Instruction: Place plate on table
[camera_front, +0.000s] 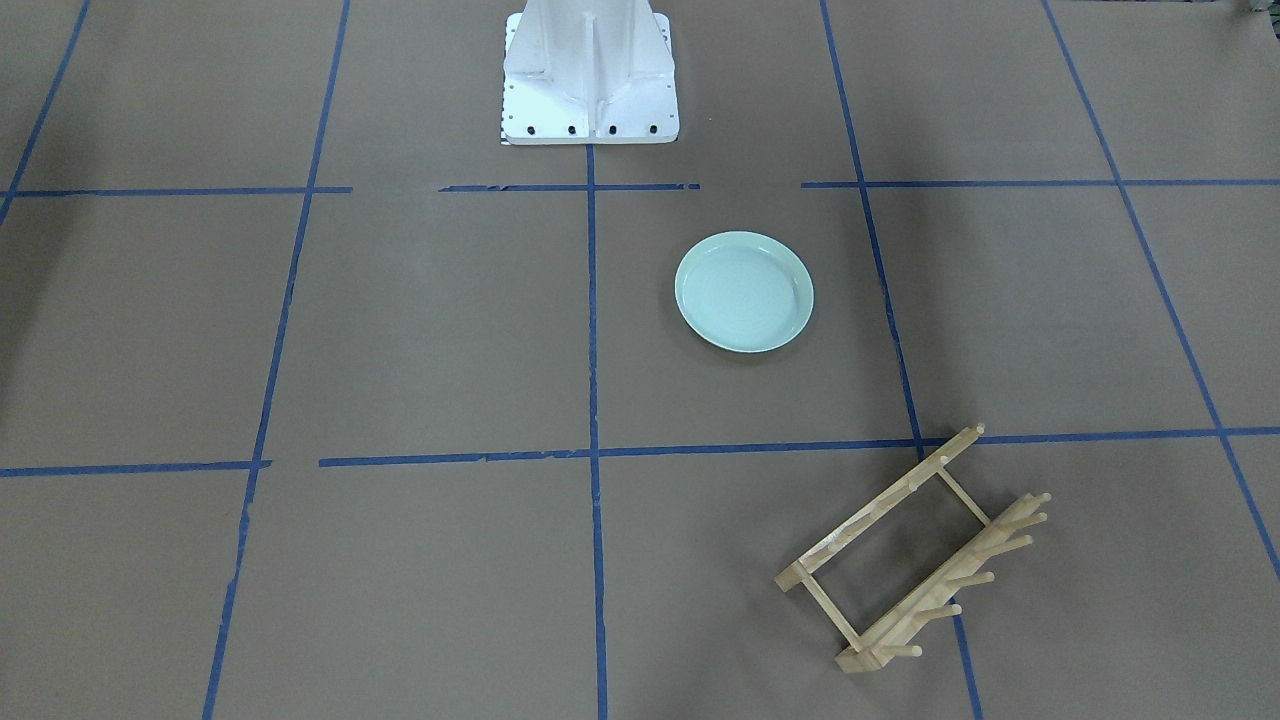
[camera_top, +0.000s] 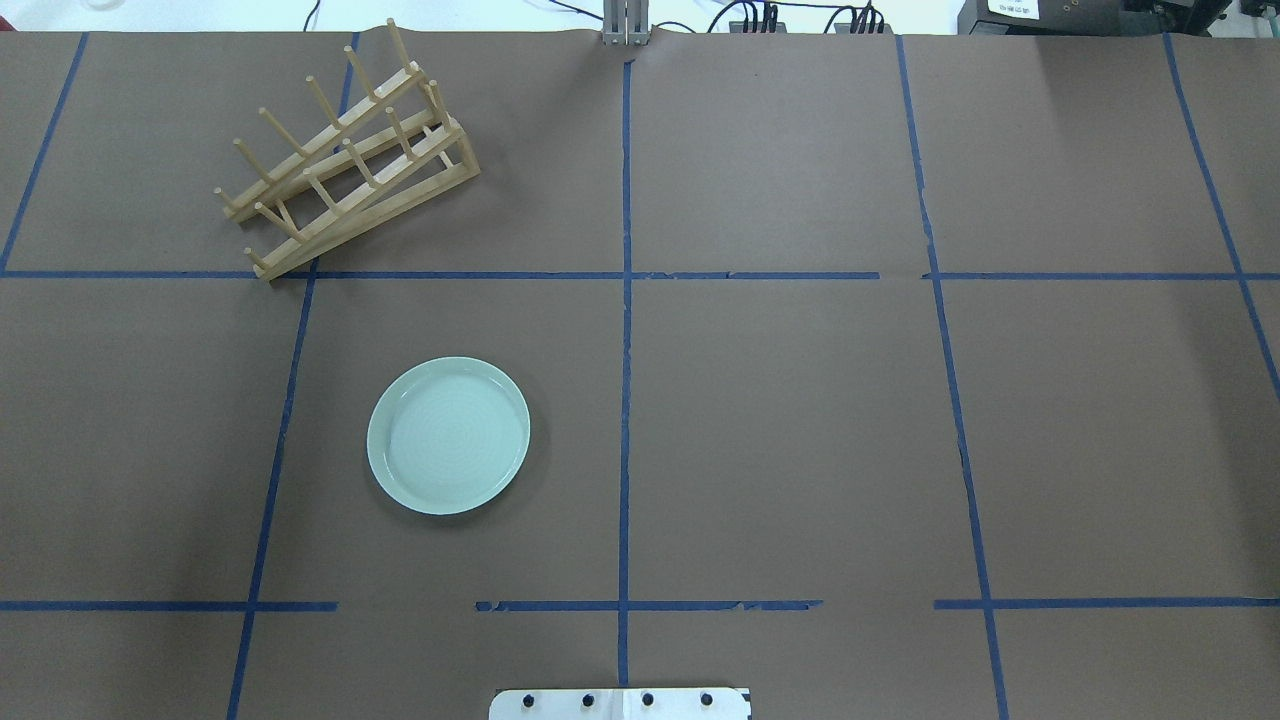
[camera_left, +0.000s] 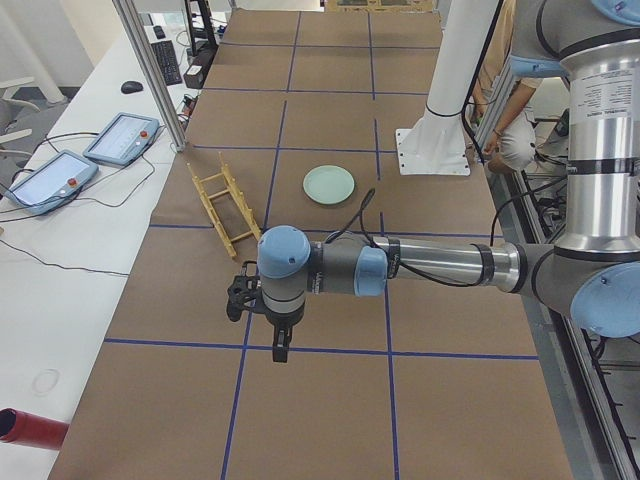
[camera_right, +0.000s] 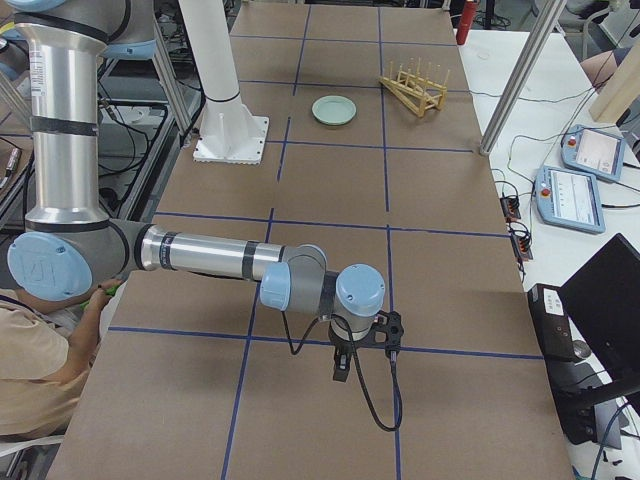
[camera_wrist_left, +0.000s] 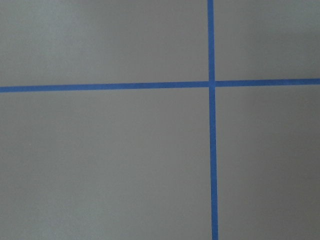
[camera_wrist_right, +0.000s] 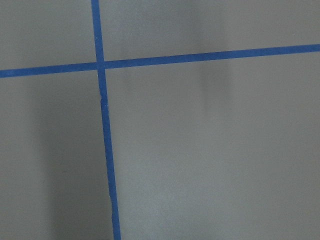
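Observation:
The pale mint-green plate (camera_front: 744, 291) lies flat on the brown table (camera_front: 400, 330), free of the rack. It also shows in the overhead view (camera_top: 448, 435) and both side views (camera_left: 329, 184) (camera_right: 333, 110). My left gripper (camera_left: 283, 345) hangs well above the table's left end, far from the plate. My right gripper (camera_right: 341, 368) hangs low over the table's right end, also far away. Both show only in the side views, so I cannot tell whether they are open or shut. Both wrist views show only bare table and blue tape.
The light wooden peg rack (camera_top: 345, 160) stands beyond the plate at the far left, holding nothing. The white bolted pedestal base (camera_front: 590, 80) stands at the robot's side. Control tablets (camera_left: 50, 175) lie on the side bench. A person (camera_right: 40, 370) sits near the right arm.

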